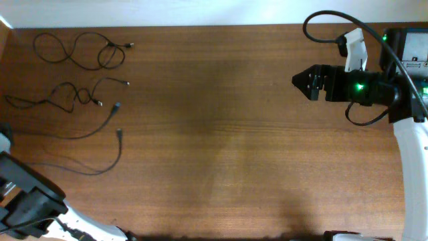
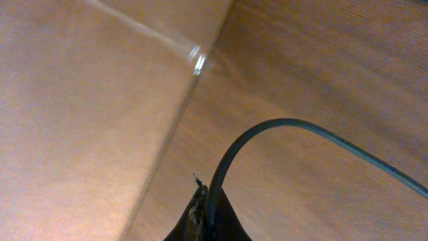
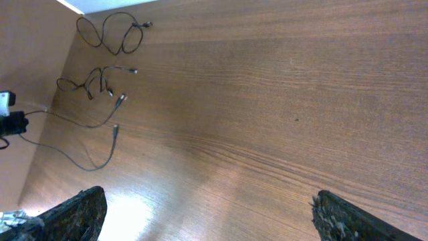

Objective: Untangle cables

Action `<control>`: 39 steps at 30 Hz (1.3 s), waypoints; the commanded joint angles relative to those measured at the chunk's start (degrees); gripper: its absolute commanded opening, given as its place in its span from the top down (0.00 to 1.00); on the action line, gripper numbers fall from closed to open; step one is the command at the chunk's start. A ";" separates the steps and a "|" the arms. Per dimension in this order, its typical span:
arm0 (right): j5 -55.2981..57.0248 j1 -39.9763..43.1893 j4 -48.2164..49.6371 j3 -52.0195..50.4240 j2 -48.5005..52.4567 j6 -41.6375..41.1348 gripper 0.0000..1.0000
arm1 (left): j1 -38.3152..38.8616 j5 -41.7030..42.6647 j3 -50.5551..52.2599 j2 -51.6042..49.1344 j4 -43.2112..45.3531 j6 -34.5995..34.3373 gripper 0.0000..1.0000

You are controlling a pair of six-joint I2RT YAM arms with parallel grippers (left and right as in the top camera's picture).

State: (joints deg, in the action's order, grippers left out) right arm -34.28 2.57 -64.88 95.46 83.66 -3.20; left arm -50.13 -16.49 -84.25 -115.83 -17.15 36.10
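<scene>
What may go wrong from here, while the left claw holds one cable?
The left claw is shut on one cable near the side of the table; a hard pull may drag it over the edge. The middle cables look crossed, so a tug may tighten them. The right claw is open and far away, so nothing pins them down.

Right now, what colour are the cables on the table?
Black; the cables show best overhead.

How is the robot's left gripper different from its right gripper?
The left gripper is shut, pinching a black cable; the right gripper is wide open, holding nothing. The left gripper sits near the cables; the right gripper hangs over bare table far from them. Both have two dark fingers.
</scene>
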 commanded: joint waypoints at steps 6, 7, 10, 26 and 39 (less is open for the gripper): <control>0.26 -0.31 0.15 0.35 2.23 -0.74 0.02 | -4.81 12.68 -0.11 -2.25 -2.25 6.88 0.69; 0.26 -0.31 0.15 0.35 2.23 -0.74 0.02 | -4.96 12.68 -0.11 -2.25 -2.45 6.88 0.26; 0.26 -0.31 0.20 0.35 2.23 -0.74 0.02 | -5.07 12.68 -0.11 -2.25 -2.36 6.88 0.01; 0.28 -0.31 0.44 0.35 2.34 -0.74 0.02 | -1.99 24.98 -4.11 4.33 -3.63 -26.14 0.01; 0.28 -0.31 -1.18 0.35 5.11 -1.22 0.02 | 25.29 33.97 -4.07 4.07 -13.66 -33.29 0.01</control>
State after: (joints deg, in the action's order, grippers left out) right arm -34.28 2.57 -65.82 95.46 88.33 -4.12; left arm -31.42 22.00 -87.77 -112.66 -28.36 4.19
